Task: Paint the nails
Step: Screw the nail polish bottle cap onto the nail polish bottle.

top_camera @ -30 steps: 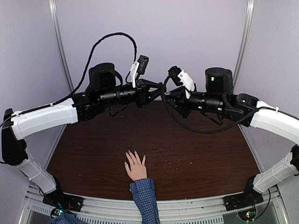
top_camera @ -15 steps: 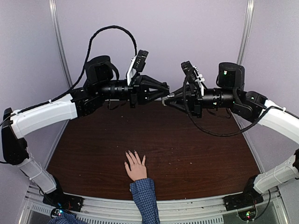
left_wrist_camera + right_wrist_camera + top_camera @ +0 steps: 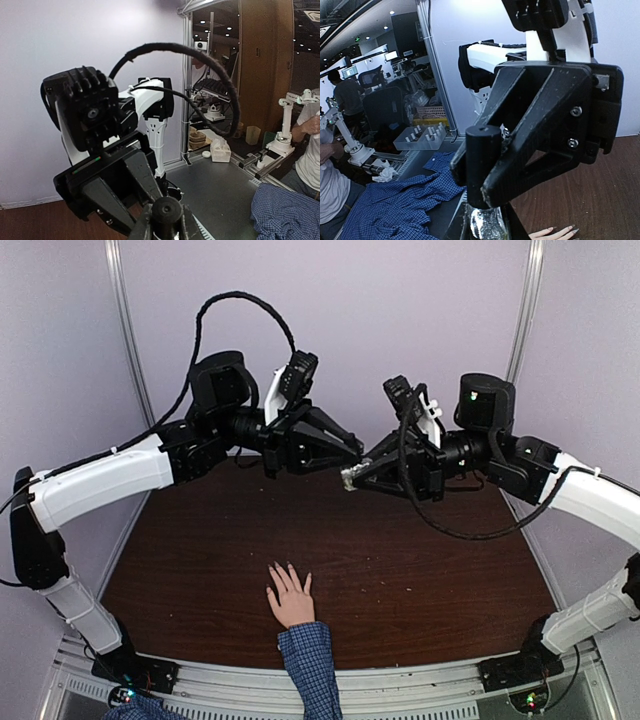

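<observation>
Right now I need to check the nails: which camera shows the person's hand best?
Top external: the whole hand lies flat on the table, fingers spread. Right wrist catches only fingertips at its bottom edge. Left wrist shows just checked shirt cloth, no hand.

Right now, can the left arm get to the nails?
Probably not yet: its path to the nails looks free, but the left claw is shut on the black cap, high above them.

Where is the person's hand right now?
Top view: the hand lies flat on the brown table, near its front edge, roughly centred, its checked cuff nearer that edge.
</observation>
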`<state>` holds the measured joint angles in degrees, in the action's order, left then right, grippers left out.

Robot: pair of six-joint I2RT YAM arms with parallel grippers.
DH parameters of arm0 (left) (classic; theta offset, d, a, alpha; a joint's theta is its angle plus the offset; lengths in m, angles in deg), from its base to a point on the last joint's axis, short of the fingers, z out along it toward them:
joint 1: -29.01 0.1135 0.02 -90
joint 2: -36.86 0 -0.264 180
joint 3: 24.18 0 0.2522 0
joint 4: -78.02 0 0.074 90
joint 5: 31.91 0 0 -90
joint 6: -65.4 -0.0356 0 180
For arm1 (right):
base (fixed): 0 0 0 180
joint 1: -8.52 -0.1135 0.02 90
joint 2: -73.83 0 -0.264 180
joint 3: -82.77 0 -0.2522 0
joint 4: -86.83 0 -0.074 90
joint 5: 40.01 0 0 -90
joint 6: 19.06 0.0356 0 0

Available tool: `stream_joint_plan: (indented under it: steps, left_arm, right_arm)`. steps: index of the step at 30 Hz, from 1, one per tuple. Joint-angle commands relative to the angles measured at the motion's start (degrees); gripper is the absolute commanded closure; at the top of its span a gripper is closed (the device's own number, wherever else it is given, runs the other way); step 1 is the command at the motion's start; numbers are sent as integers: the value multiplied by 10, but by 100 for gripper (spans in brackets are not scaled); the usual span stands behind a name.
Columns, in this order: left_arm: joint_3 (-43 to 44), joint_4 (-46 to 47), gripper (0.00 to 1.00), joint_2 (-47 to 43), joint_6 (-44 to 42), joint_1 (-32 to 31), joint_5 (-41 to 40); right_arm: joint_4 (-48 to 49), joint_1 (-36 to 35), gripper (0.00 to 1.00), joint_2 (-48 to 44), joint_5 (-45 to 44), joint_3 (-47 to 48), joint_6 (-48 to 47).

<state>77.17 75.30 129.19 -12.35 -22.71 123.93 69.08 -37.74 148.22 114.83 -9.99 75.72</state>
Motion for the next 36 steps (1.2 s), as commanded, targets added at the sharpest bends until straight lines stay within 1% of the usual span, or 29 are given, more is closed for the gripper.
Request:
stream_joint_plan:
  steps: [1,3,4,5,7,9,11,12,14,16,18,21,25,31,34,36]
  left_arm:
    - [-4,-88,99,34,-11,0,79]
    - [-1,-94,97,34,-13,1,75]
    - [-3,-95,94,32,-14,2,68]
    - [-4,-93,90,28,-13,4,62]
    - [-14,-86,83,14,-8,12,36]
    - [-24,-84,76,-14,-3,25,-13]
    - [-42,-72,69,-44,8,42,-65]
    - [-57,-55,62,-63,17,50,-92]
    - [-84,-36,58,-94,22,59,-147]
    - [-98,-37,55,-115,17,60,-196]
    - [-101,-49,55,-122,15,60,-235]
    - [-98,-77,56,-122,14,57,-318]
    - [-99,-85,55,-118,5,33,-420]
    - [-75,-74,56,-89,16,0,-493]
    - [-60,-64,57,-66,48,-5,-518]
    - [-55,-49,58,-55,67,-6,-524]
  right_arm:
    - [169,-3,100,-5,77,45,58]
    - [170,-2,100,-1,80,46,62]
    - [162,-2,100,0,77,47,58]
    - [145,-2,100,-1,69,49,47]
    - [77,0,100,-4,43,56,-4]
    - [16,2,100,-9,11,58,-54]
    - [-7,3,100,-18,-23,48,-72]
    - [-10,3,100,-23,-42,41,-75]
    - [-16,4,100,-30,-87,29,-80]
    - [-32,4,100,-33,-138,22,-88]
    - [-50,4,100,-31,-208,21,-92]
    - [-55,2,100,-26,-314,18,-89]
    - [-64,-13,100,-15,-434,18,-92]
    - [-68,-53,100,-5,-582,17,-105]
    - [-73,-90,100,6,-682,21,-127]
    - [-77,-107,100,15,-722,26,-141]
